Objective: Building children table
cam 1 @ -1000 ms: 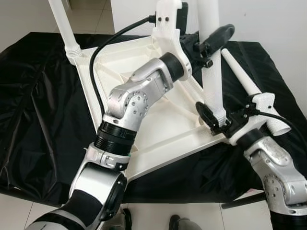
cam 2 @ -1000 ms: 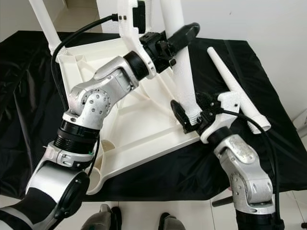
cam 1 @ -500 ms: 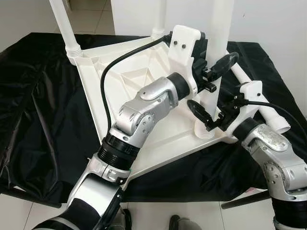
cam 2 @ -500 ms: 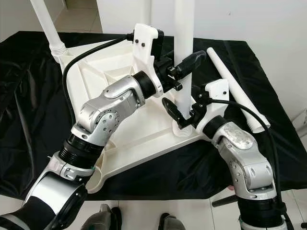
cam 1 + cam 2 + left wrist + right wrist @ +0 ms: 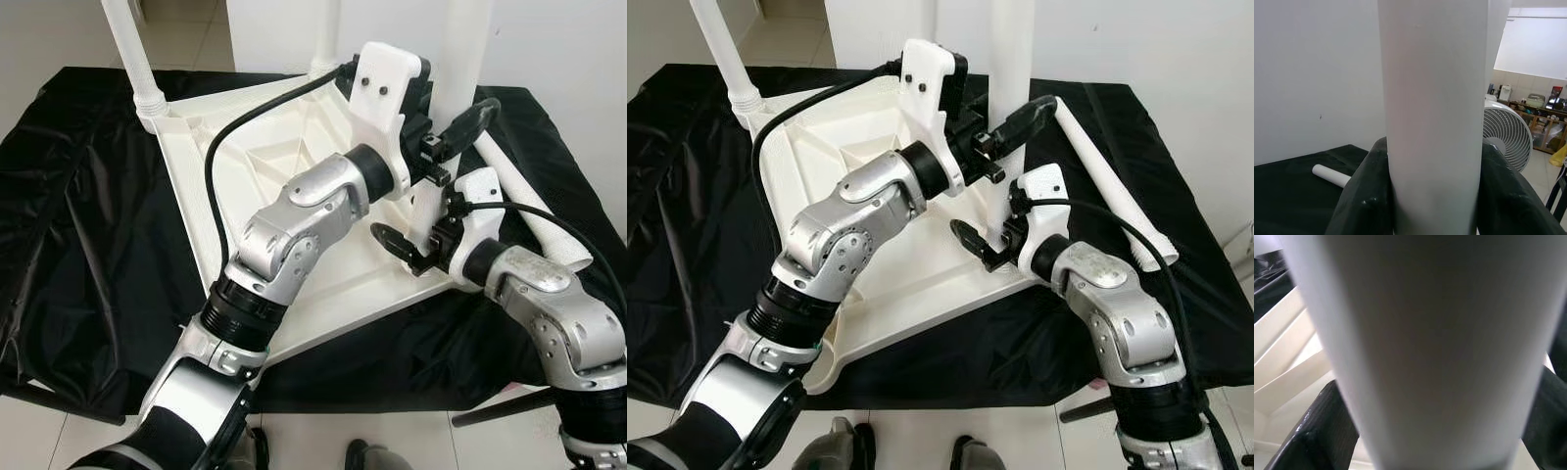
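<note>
The white tabletop [image 5: 294,157] lies upside down on the black-draped counter [image 5: 88,215]. At its near right corner a leg [image 5: 1011,69] stands upright. The left gripper [image 5: 1004,132] is clamped on it higher up, the right gripper [image 5: 988,245] open around it near its base. A loose leg [image 5: 1112,181] lies near the counter's right edge.

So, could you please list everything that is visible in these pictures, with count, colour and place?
Tabletop: one, white, upside down on the cloth.
Standing legs: three, white; one at the far left corner, one at the far corner, one at the near right corner, held by the left gripper.
Loose leg: one, white, lying on the cloth at the right.
Cloth: one, black, under everything.
Fan: one, white, in the background.
Left gripper: black fingers, around the held leg, higher up.
Right gripper: black fingers, around the same leg near its base.
</note>
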Motion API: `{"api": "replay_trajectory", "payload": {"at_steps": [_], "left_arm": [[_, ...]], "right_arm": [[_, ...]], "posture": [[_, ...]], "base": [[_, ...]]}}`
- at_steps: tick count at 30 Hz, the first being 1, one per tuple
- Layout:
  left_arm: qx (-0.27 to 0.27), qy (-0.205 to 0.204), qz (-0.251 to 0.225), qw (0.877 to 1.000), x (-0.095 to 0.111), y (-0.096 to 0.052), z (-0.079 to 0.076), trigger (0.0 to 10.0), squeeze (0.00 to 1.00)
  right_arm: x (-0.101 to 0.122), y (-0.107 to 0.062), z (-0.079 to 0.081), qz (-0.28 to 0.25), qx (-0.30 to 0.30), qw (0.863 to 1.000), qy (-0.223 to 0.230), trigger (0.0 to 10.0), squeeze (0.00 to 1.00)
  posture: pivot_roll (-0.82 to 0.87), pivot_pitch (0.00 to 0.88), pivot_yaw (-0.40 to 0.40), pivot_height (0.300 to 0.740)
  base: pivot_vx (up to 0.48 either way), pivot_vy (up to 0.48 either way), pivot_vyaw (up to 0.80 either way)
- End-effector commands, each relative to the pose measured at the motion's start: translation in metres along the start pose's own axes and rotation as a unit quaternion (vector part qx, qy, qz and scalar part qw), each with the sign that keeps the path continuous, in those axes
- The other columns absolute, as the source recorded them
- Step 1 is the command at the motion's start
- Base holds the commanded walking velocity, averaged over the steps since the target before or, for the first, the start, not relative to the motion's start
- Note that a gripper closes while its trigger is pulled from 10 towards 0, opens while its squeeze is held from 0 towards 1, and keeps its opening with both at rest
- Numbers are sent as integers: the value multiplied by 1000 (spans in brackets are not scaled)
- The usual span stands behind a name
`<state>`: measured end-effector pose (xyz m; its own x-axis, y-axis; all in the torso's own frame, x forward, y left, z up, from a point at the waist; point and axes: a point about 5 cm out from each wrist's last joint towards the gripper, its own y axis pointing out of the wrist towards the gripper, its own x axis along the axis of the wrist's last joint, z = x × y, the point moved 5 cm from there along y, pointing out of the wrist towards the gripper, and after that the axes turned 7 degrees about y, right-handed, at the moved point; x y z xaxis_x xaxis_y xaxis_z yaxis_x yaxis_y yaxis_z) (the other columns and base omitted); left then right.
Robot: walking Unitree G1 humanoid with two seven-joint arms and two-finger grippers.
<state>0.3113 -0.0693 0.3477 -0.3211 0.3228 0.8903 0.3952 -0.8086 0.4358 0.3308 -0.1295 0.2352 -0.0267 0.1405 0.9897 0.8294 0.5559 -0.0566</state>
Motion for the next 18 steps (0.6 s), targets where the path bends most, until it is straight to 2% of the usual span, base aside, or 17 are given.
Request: {"api": "replay_trajectory", "payload": {"at_steps": [1, 15, 17, 18], "left_arm": [[-88, 7, -28, 996, 11, 4, -30, 10000, 0], [-91, 6, -23, 996, 7, 4, -35, 10000, 0], [-91, 6, -23, 996, 7, 3, -35, 10000, 0], [-91, 6, -22, 996, 6, 4, -35, 10000, 0]], "right_arm": [[-3, 4, 3, 11, 7, 1000, -7, 10000, 0], [16, 8, 5, -16, 13, 999, -36, 10000, 0], [17, 8, 6, -17, 13, 999, -35, 9647, 0], [17, 7, 6, -16, 14, 999, -34, 7412, 0]], "posture": [[21, 154, -6, 740], [26, 157, -7, 740], [25, 157, -6, 740], [26, 158, -7, 740]], "base": [[0, 0, 0], [0, 0, 0], [0, 0, 0], [0, 0, 0]]}}
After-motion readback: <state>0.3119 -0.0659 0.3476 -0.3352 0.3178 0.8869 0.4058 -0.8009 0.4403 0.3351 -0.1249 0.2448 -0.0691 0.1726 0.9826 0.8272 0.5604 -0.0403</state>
